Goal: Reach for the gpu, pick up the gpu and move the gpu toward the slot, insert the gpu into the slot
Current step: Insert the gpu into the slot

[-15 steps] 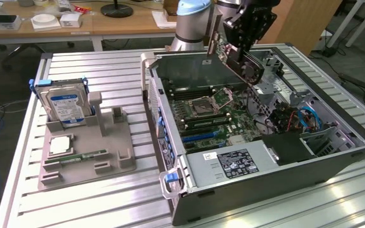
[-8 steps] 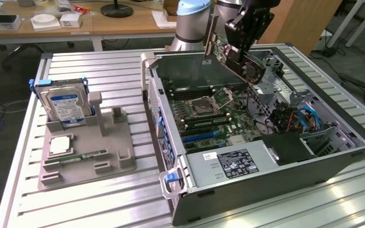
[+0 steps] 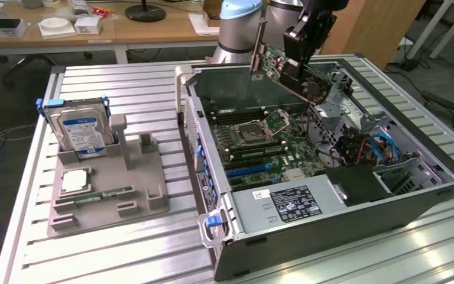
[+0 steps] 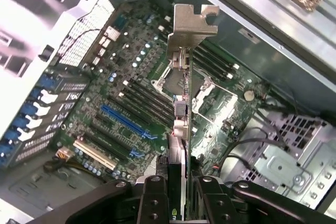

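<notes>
The gpu [image 3: 278,65] hangs tilted in the air above the open computer case, over the back part of the green motherboard [image 3: 290,148]. My gripper [image 3: 300,54] is shut on the card's upper edge. In the wrist view the gpu [image 4: 181,108] shows edge-on, its silver bracket [image 4: 191,24] pointing away, with my black fingers [image 4: 152,198] pressed on both sides of it. The long blue slot [image 4: 123,121] lies on the motherboard below and to one side of the card, and the card is well apart from it. The same blue slot [image 3: 250,169] shows in the exterior view.
The case's raised side wall [image 3: 203,148] and drive cage [image 3: 401,171] flank the motherboard. The silver processor socket [image 3: 262,125] and the power supply [image 3: 290,204] lie inside. On the exterior view's left a grey fixture [image 3: 125,177] holds a hard drive [image 3: 85,133] and a memory stick [image 3: 104,195].
</notes>
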Robot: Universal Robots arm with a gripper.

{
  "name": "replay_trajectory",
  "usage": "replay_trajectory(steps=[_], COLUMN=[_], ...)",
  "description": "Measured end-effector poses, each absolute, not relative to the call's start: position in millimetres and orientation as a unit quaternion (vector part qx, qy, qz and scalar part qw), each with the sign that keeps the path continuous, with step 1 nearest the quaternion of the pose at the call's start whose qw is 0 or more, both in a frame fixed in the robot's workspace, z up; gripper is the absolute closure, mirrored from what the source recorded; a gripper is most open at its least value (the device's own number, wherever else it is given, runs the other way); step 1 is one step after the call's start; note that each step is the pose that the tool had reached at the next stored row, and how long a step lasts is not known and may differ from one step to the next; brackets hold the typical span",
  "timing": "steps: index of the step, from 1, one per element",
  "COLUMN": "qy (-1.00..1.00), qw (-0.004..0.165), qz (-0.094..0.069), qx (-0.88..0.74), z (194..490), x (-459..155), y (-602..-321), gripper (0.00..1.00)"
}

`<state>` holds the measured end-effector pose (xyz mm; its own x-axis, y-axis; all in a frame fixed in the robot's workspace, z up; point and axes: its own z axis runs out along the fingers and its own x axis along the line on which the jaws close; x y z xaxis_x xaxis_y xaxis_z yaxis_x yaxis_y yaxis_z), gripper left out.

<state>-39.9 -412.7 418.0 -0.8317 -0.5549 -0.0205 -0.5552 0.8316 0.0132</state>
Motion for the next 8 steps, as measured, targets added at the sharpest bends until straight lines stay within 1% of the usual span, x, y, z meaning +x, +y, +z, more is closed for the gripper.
replay_trajectory(steps=[8], qy=[0.934], qw=[0.007], qz=[0.01], qx=[-0.357], z=[416.8], x=[-39.9], y=[-412.7], gripper=[0.74])
